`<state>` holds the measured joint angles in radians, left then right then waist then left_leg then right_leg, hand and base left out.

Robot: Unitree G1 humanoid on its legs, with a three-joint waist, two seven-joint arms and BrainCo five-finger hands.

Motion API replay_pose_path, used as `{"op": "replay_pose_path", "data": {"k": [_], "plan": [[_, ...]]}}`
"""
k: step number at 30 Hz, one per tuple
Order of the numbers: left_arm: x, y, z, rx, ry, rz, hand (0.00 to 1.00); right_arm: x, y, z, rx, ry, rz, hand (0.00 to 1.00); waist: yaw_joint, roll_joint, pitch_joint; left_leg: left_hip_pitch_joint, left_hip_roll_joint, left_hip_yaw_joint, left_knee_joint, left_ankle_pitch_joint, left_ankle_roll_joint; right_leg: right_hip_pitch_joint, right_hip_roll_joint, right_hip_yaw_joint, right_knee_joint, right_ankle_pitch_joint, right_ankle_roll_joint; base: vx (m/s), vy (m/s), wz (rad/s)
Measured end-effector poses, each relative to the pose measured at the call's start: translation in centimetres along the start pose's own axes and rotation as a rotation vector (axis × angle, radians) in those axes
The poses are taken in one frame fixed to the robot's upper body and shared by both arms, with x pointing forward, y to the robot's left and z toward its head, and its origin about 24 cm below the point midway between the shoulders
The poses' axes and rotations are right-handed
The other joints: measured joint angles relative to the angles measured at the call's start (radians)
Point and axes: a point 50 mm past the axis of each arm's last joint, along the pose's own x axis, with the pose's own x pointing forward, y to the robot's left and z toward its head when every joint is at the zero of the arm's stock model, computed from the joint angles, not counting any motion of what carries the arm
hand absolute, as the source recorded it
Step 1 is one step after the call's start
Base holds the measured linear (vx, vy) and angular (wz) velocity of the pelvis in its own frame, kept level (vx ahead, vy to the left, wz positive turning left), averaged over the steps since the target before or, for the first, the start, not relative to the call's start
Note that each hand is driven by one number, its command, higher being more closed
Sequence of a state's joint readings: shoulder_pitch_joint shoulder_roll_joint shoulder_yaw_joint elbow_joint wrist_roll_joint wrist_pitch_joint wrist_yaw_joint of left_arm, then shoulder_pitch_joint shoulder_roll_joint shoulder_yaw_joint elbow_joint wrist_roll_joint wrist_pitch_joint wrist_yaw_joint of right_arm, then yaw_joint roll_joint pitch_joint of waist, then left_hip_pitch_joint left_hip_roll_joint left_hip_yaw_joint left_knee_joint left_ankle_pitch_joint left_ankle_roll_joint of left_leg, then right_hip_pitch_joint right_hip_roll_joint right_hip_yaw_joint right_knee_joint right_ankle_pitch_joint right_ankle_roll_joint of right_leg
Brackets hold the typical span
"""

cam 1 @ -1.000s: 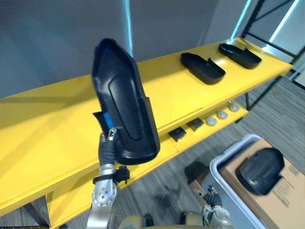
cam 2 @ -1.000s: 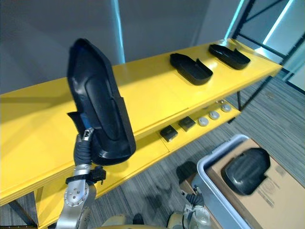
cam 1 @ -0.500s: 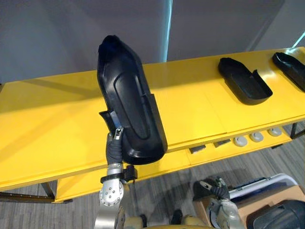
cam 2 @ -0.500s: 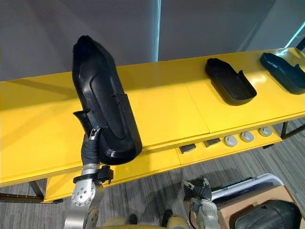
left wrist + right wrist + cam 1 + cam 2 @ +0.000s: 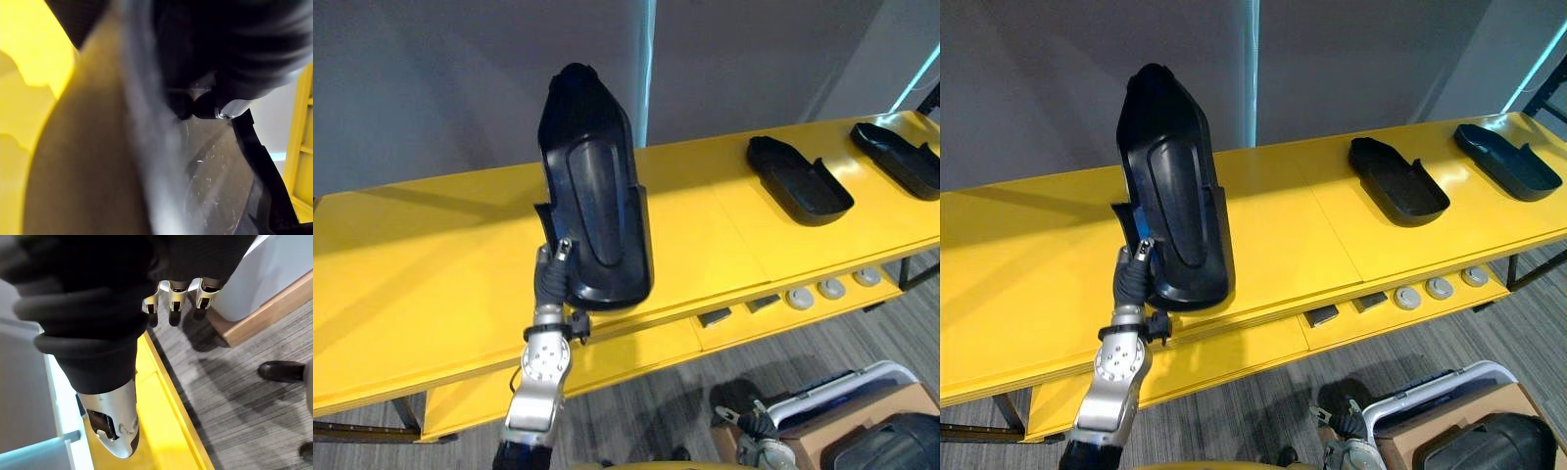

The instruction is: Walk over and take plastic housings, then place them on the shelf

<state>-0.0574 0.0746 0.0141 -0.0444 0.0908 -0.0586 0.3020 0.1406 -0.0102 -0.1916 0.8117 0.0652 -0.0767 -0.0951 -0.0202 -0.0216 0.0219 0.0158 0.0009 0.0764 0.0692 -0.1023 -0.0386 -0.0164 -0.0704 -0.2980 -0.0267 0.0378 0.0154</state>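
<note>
Left of centre, the left hand carries a black plastic housing upright above the yellow shelf. The hand grips it at the lower end. In the left wrist view a dark-tipped finger is clamped against the housing's inner wall. Further right on the shelf top lie two more housings, hollow side up: a middle housing and a far-right housing, well apart from the carried one. On the lower shelf beneath them sit two small dark blocks and, to their right, three round grey discs in a row. Low down hangs the right hand, its fingers loose and holding nothing. At the right corner a grey bin contains cardboard and another dark housing.
</note>
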Motion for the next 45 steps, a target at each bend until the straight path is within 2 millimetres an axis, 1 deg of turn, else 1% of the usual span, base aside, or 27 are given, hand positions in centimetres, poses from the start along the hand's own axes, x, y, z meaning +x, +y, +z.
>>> {"op": "replay_pose_path", "data": {"k": [1, 3, 5, 8, 10, 11, 14, 17, 20, 21, 22, 23, 25, 26, 28, 29, 31, 34, 39, 45], "plan": [[0.5, 0.3, -0.2, 0.016, 0.008, 0.015, 1.0, 0.1, 0.0, 0.2, -0.002, -0.004, 0.005, 0.0, -0.004, 0.0, 0.0, -0.002, 0.0, 0.003, -0.002, 0.001, 0.0, 0.0, 0.001, 0.002, -0.007, 0.006, 0.002, -0.11, -0.007, -0.16], [1.6, 1.5, -1.1, 0.061, 0.049, 0.063, 1.0, 0.2, 0.0, 0.5, -0.024, -0.014, 0.013, 0.0, -0.024, 0.001, 0.0, -0.003, -0.001, 0.004, -0.004, 0.002, 0.003, 0.0, 0.004, 0.009, -0.022, 0.022, 0.004, -0.17, -0.013, -0.09], [2.3, 2.1, -1.5, 0.074, 0.074, 0.098, 1.0, 0.3, -0.2, 0.7, -0.036, -0.019, 0.009, 0.0, -0.025, 0.001, 0.001, -0.005, -0.001, 0.007, -0.021, 0.015, 0.016, -0.005, 0.009, 0.019, -0.041, 0.045, 0.004, -0.17, -0.007, -0.09], [2.9, 3.0, -2.0, 0.079, 0.106, 0.15, 1.0, 0.2, -0.5, 0.5, -0.047, -0.008, 0.003, 0.0, -0.03, 0.0, 0.001, -0.011, -0.003, 0.011, -0.052, 0.046, 0.015, -0.016, 0.011, 0.025, -0.064, 0.075, -0.001, -0.18, -0.017, -0.05], [3.1, 3.8, -2.5, 0.083, 0.134, 0.19, 1.0, 0.2, -0.4, 0.4, -0.051, -0.007, 0.009, 0.0, -0.035, 0.0, 0.001, -0.011, -0.002, 0.011, -0.079, 0.062, 0.001, -0.027, 0.015, 0.028, -0.07, 0.083, -0.009, -0.16, -0.044, -0.04], [3.4, 4.0, -2.8, 0.084, 0.151, 0.203, 1.0, 0.2, -0.4, 0.4, -0.053, -0.006, 0.013, 0.0, -0.036, -0.001, 0.001, -0.01, 0.0, 0.012, -0.097, 0.077, -0.008, -0.036, 0.017, 0.029, -0.073, 0.084, -0.006, -0.18, -0.072, -0.03], [4.0, 5.0, -3.2, 0.087, 0.183, 0.248, 1.0, 0.2, -0.5, 0.4, -0.062, -0.008, 0.025, 0.0, -0.053, -0.001, 0.001, -0.013, 0.009, 0.022, -0.133, 0.095, -0.023, -0.055, 0.025, 0.032, -0.076, 0.081, -0.01, -0.12, -0.061, -0.04], [5.0, 4.8, -3.2, 0.071, 0.202, 0.254, 1.0, 0.1, -0.9, 0.2, -0.075, 0.0, 0.017, 0.0, -0.053, -0.004, 0.002, -0.019, 0.021, 0.039, -0.143, 0.104, -0.034, -0.067, 0.035, 0.039, -0.077, 0.081, -0.011, -0.06, -0.058, -0.08], [6.1, 4.9, -3.0, 0.081, 0.21, 0.252, 1.0, 0.1, -1.0, 0.5, -0.085, -0.011, 0.016, 0.0, -0.063, -0.004, 0.002, -0.021, 0.028, 0.049, -0.163, 0.109, -0.041, -0.08, 0.044, 0.047, -0.077, 0.081, -0.011, 0.0, -0.035, -0.1], [6.7, 5.0, -3.1, 0.093, 0.221, 0.252, 1.0, 0.1, -0.9, 0.4, -0.094, -0.01, 0.022, 0.0, -0.075, -0.004, 0.002, -0.02, 0.033, 0.052, -0.167, 0.111, -0.044, -0.08, 0.049, 0.05, -0.077, 0.081, -0.011, 0.03, -0.016, -0.06], [7.0, 5.1, -3.1, 0.1, 0.228, 0.253, 1.0, 0.1, -0.8, 0.4, -0.096, -0.01, 0.024, 0.0, -0.076, -0.004, 0.002, -0.021, 0.034, 0.052, -0.168, 0.112, -0.044, -0.08, 0.051, 0.05, -0.077, 0.081, -0.011, 0.06, -0.013, -0.09], [7.7, 5.2, -3.1, 0.11, 0.246, 0.255, 1.0, 0.1, -0.8, 0.4, -0.101, -0.011, 0.027, 0.0, -0.078, -0.003, 0.003, -0.021, 0.037, 0.053, -0.168, 0.112, -0.045, -0.081, 0.054, 0.051, -0.077, 0.085, -0.006, 0.06, -0.004, -0.09], [8.4, 5.1, -2.9, 0.111, 0.253, 0.258, 1.0, 0.1, -0.8, 0.5, -0.103, -0.012, 0.026, 0.0, -0.08, -0.002, 0.004, -0.023, 0.039, 0.055, -0.168, 0.112, -0.045, -0.084, 0.057, 0.053, -0.076, 0.085, -0.007, 0.09, 0.011, -0.09], [8.9, 5.0, -2.5, 0.104, 0.249, 0.26, 1.0, 0.1, -0.8, 0.5, -0.105, -0.013, 0.026, 0.0, -0.08, -0.003, 0.008, -0.023, 0.04, 0.057, -0.167, 0.115, -0.048, -0.087, 0.058, 0.053, -0.073, 0.086, -0.009, 0.11, 0.027, -0.06], [9.6, 5.0, -2.1, 0.091, 0.246, 0.269, 1.0, 0.2, -0.9, 0.7, -0.103, -0.021, 0.024, 0.0, -0.08, -0.003, 0.017, -0.023, 0.039, 0.057, -0.162, 0.118, -0.043, -0.091, 0.058, 0.053, -0.073, 0.097, -0.024, 0.12, 0.04, -0.03], [10.0, 5.2, -1.8, 0.094, 0.243, 0.276, 0.0, 0.2, -0.8, 0.9, -0.102, -0.03, 0.025, 0.0, -0.081, -0.004, 0.027, -0.022, 0.038, 0.057, -0.162, 0.119, -0.042, -0.091, 0.058, 0.055, -0.073, 0.098, -0.026, 0.1, 0.049, -0.04], [10.7, 6.0, -1.4, 0.116, 0.249, 0.292, 0.0, 0.2, -0.7, 1.3, -0.101, -0.048, 0.027, 0.0, -0.087, -0.002, 0.044, -0.028, 0.034, 0.059, -0.158, 0.121, -0.038, -0.095, 0.054, 0.057, -0.072, 0.099, -0.026, 0.09, 0.065, -0.01], [11.4, 6.6, -1.1, 0.128, 0.255, 0.307, 0.0, 0.4, -0.3, 1.7, -0.103, -0.059, 0.04, 0.0, -0.084, -0.004, 0.062, -0.029, 0.032, 0.058, -0.158, 0.12, -0.036, -0.095, 0.051, 0.058, -0.072, 0.099, -0.026, 0.06, 0.06, 0.05], [11.7, 7.1, -1.2, 0.086, 0.28, 0.343, 0.0, 0.5, -0.2, 2.0, -0.102, -0.067, 0.042, 0.0, -0.079, -0.004, 0.063, -0.03, 0.032, 0.054, -0.157, 0.118, -0.034, -0.094, 0.05, 0.059, -0.072, 0.099, -0.026, 0.01, 0.038, 0.02], [11.6, 7.7, -1.5, 0.045, 0.305, 0.373, 0.0, 0.5, -0.1, 2.2, -0.101, -0.073, 0.043, 0.0, -0.079, -0.005, 0.073, -0.036, 0.033, 0.053, -0.14, 0.116, -0.033, -0.09, 0.049, 0.061, -0.073, 0.099, -0.026, -0.03, 0.023, 0.01]]}}
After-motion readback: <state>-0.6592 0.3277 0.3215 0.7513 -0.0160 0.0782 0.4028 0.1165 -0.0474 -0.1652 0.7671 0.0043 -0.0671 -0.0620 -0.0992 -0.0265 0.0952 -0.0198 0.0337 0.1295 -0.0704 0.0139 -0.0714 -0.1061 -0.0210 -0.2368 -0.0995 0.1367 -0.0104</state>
